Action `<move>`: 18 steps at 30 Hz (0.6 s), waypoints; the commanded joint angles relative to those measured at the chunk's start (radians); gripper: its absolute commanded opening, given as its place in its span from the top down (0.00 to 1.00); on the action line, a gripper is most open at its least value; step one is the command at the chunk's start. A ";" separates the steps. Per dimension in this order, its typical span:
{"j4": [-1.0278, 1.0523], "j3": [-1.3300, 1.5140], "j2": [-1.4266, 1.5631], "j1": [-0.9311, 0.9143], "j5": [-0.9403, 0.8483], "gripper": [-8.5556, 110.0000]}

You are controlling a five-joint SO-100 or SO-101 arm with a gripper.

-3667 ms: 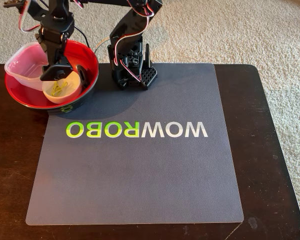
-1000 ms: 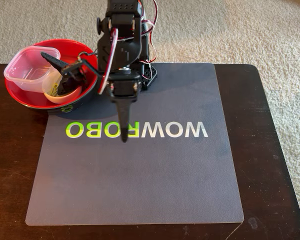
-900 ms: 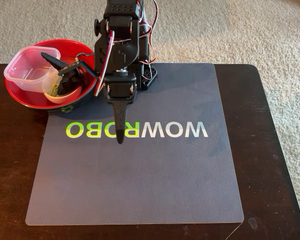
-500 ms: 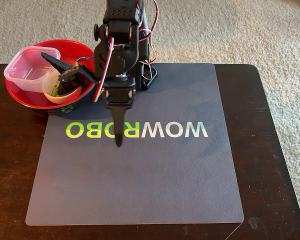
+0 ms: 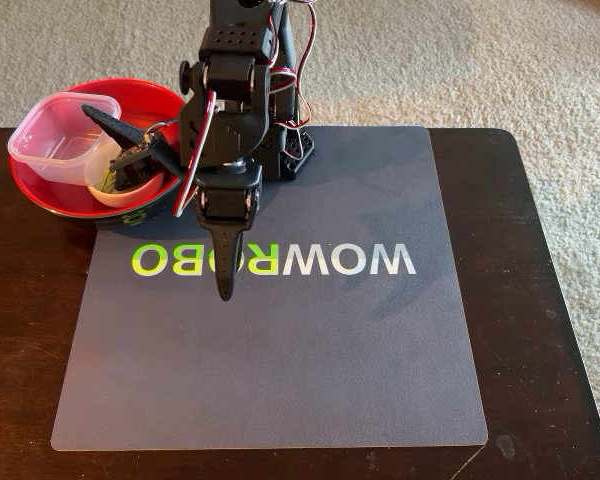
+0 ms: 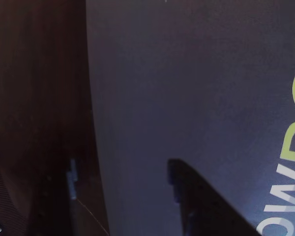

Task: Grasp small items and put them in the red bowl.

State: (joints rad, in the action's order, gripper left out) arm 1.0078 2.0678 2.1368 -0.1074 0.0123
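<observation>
The red bowl (image 5: 38, 196) stands at the mat's back left corner in the fixed view. Inside it a clear square tub (image 5: 55, 135) leans on a small white bowl (image 5: 113, 193). A yellow clothespin (image 5: 104, 182) shows faintly in the white bowl. A black pointed scoop-shaped part (image 5: 120, 132) lies across the white bowl. My gripper (image 5: 223, 290) hangs over the mat to the right of the bowl, pointing down at the green letters. The wrist view shows the gripper (image 6: 120, 196) with a gap between its two dark fingers (image 6: 196, 206) and only mat and table under it.
A grey mat (image 5: 310, 360) with WOWROBO lettering covers most of the dark wooden table (image 5: 540, 300). The arm's base (image 5: 292, 152) stands at the mat's back edge. Carpet (image 5: 460, 60) lies beyond the table.
The arm has left the red bowl and swung out over the mat. Over the last second the gripper drifted left and toward the mat's front. The tub sits differently in the bowl.
</observation>
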 commanded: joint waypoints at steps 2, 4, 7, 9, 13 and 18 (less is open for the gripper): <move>-0.012 -0.015 0.037 0.002 0.006 0.73; -0.006 -0.014 0.037 0.003 0.006 0.73; -0.003 -0.006 0.040 0.003 0.015 0.73; -0.005 -0.006 0.043 0.003 0.015 0.73; -0.005 0.005 0.029 0.023 0.023 0.73; -0.014 0.002 0.029 0.020 0.029 0.73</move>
State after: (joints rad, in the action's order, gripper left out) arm 1.0078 2.0770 2.1445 -0.1074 0.0353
